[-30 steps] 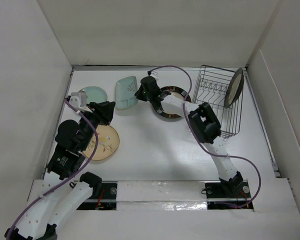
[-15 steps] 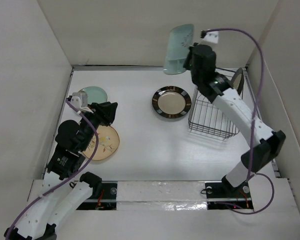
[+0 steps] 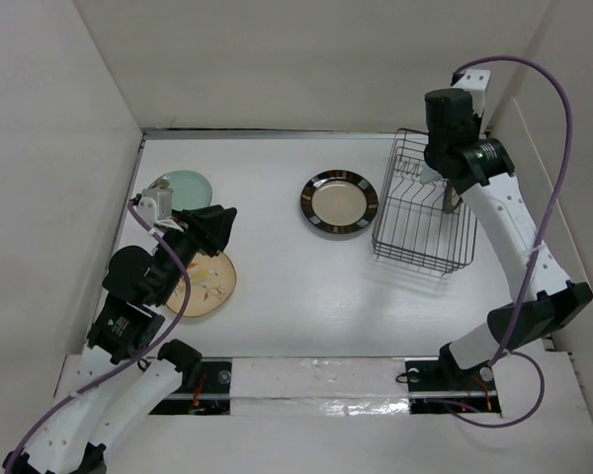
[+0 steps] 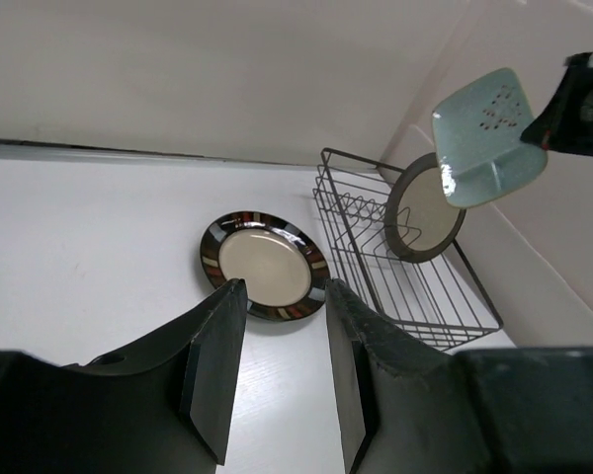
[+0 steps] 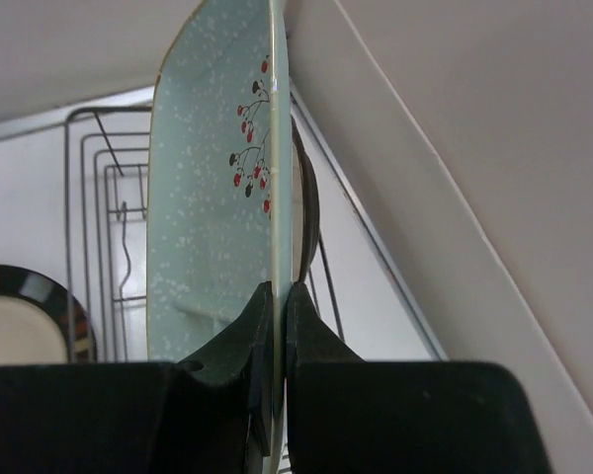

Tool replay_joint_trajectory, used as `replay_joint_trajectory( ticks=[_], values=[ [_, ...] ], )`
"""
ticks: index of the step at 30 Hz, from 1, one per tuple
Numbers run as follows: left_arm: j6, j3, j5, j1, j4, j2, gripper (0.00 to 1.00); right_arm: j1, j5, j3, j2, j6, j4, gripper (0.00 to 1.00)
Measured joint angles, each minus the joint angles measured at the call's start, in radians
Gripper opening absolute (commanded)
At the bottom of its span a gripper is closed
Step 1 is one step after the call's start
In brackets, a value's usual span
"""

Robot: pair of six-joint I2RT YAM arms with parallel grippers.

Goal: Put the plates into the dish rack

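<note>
Right arm holds a plate above the dish rack; left arm is raised at the counter's left.

Top view: the right arm arches over the dish rack (image 3: pixel 415 252) with its wrist bent down. The left arm hovers over the tan leaf plate (image 3: pixel 215 286). The black-rimmed plate (image 3: pixel 339 201) lies flat on the counter (image 3: pixel 296 296).
Left wrist view: the left fingers (image 4: pixel 212 365) are spread on nothing. Here a grey-brown-rimmed plate (image 4: pixel 425 212) shows upright in the rack.
Right wrist view: the right fingers (image 5: pixel 311 346) pinch the edge of the rectangular pale green plate (image 5: pixel 208 197), held upright.
</note>
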Motion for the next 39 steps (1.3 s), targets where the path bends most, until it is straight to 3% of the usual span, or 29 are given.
replay_joint_trajectory(
  ticks=[16, 39],
  values=[
    [0.001, 0.000, 0.003, -0.115, 0.005, -0.088, 0.40, -0.042, 0.086, 0.002, 0.179, -0.117, -0.053, 0.00],
    [0.011, 0.000, -0.022, -0.163, 0.004, -0.112, 0.40, -0.087, 0.095, -0.312, 0.196, -0.324, 0.310, 0.00]
  ],
)
